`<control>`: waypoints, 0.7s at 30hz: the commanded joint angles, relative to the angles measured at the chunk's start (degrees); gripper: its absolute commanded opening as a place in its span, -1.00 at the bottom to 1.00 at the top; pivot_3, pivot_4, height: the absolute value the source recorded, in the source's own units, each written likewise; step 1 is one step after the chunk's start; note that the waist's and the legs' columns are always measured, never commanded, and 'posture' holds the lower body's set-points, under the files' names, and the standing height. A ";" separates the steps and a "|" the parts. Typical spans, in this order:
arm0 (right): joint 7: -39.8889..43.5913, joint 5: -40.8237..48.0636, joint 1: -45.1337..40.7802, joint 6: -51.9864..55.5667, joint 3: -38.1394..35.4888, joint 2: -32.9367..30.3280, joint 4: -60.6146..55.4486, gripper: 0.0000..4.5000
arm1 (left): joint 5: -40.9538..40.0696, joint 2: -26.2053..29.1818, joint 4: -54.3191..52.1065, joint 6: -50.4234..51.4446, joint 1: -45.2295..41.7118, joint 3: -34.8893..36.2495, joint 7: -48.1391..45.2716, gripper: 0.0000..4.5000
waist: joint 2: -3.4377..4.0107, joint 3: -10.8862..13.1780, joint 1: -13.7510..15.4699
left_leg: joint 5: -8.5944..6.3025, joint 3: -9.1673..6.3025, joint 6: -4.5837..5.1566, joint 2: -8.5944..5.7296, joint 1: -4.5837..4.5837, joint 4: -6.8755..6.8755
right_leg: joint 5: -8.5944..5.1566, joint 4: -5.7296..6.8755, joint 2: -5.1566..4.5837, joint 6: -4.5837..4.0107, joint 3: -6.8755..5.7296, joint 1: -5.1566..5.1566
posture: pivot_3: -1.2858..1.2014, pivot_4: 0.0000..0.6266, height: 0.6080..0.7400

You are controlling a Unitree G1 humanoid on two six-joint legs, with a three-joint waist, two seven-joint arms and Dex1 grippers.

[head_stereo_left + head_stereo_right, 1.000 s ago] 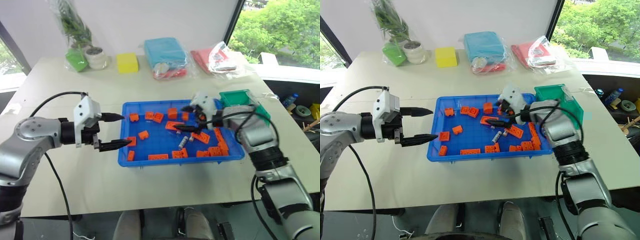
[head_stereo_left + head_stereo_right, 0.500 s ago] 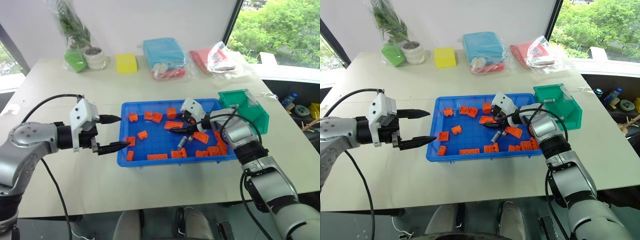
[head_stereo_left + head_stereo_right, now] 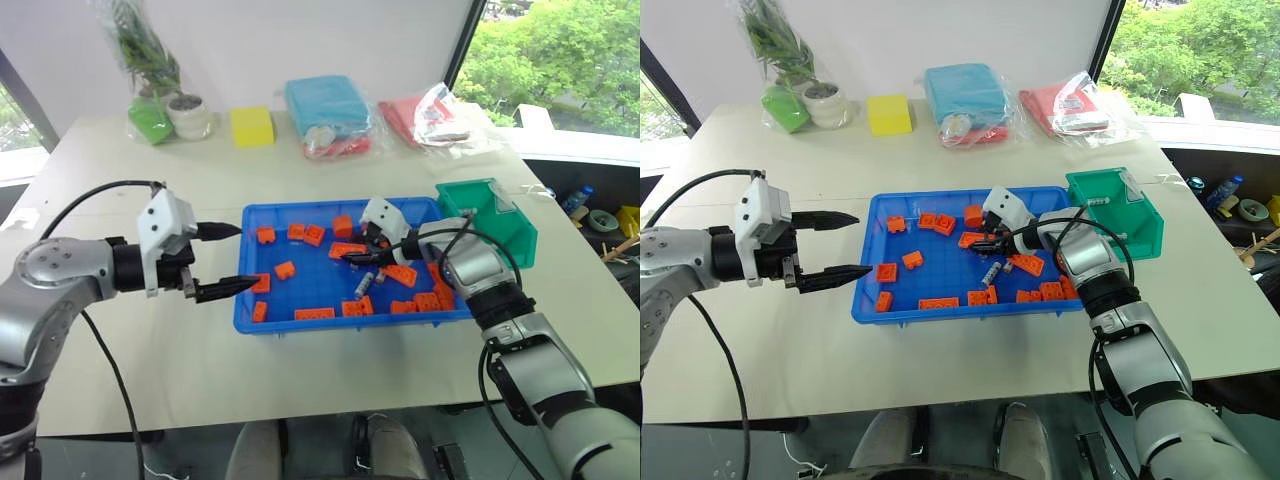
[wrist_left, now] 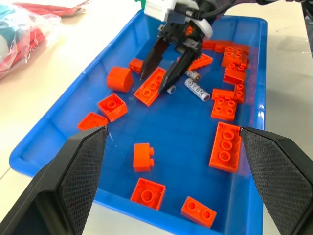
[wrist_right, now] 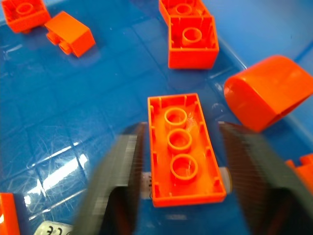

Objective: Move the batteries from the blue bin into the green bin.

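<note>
Batteries (image 4: 198, 90) among orange bricks (image 4: 153, 86), blue bin (image 3: 300, 325)

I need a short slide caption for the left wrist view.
Right gripper straddles an orange brick beside two batteries in the blue bin.

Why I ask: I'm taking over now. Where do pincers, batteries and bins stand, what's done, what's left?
Left pincer: open, empty, hovering at the blue bin's left rim.
Right pincer: open, low in the blue bin, straddling an orange brick; batteries lie beside it.
Green bin: by the blue bin's far right corner, batteries inside.
Done: some batteries already in the green bin. Left: carry every remaining battery across.
</note>
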 commanded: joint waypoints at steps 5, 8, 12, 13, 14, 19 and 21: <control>-0.71 -1.29 0.13 -1.79 -0.78 0.01 -1.73 0.99 | 0.53 0.13 1.14 -1.61 -1.91 -0.11 -0.98 1.00 | 0.00 0.00 0.01 | 0.00 0.00 0.00 0.00 0.00 0.00 | 0.00 0.00 0.00 0.00 0.00 0.00 | 0.03 -0.52 0.45; -0.80 -1.25 0.40 -1.87 -1.07 0.12 -1.75 0.99 | 0.80 0.08 1.28 -1.86 -1.98 -0.16 -1.20 1.00 | -0.01 0.00 -0.01 | 0.00 0.00 0.00 0.00 0.00 0.00 | 0.00 0.00 0.00 0.00 0.00 0.00 | 0.03 -0.52 0.45; -0.73 -1.07 0.55 -1.77 -1.28 0.41 -1.92 0.35 | 1.08 0.02 1.46 -2.27 -2.01 -0.18 -1.35 1.00 | 0.00 0.00 -0.03 | 0.00 0.00 0.00 0.00 0.00 0.00 | 0.00 0.00 0.00 0.00 0.00 0.00 | 0.03 -0.52 0.45; -0.75 -1.09 0.59 -1.74 -1.24 0.46 -2.00 0.10 | 1.14 0.00 1.51 -2.33 -2.02 -0.16 -1.37 1.00 | 0.00 0.00 -0.03 | 0.00 0.00 0.00 0.00 0.00 0.00 | 0.00 0.00 0.00 0.00 0.00 0.00 | 0.03 -0.52 0.45; -0.80 -1.13 0.62 -1.72 -1.20 0.51 -2.07 -0.14 | 1.20 -0.02 1.56 -2.41 -2.03 -0.13 -1.38 1.00 | 0.00 0.00 -0.03 | 0.00 0.00 0.00 0.00 0.00 0.00 | 0.00 0.00 0.00 0.00 0.00 0.00 | 0.03 -0.52 0.45; -0.86 -1.22 0.68 -1.81 -1.15 0.72 -2.49 -0.34 | 1.41 -0.01 1.76 -2.65 -1.96 -0.06 -1.49 1.00 | 0.00 0.00 -0.01 | 0.00 0.00 0.00 0.00 0.00 0.00 | 0.00 0.00 0.00 0.00 0.00 0.00 | 0.03 -0.52 0.45; -0.78 -0.91 0.44 -1.56 -1.09 1.30 -3.63 -0.34 | 1.54 0.01 1.94 -2.90 -1.78 -0.02 -1.65 1.00 | 0.00 0.00 -0.03 | 0.00 0.00 0.00 0.00 0.00 0.00 | 0.00 0.00 0.00 0.00 0.00 0.00 | 0.03 -0.52 0.45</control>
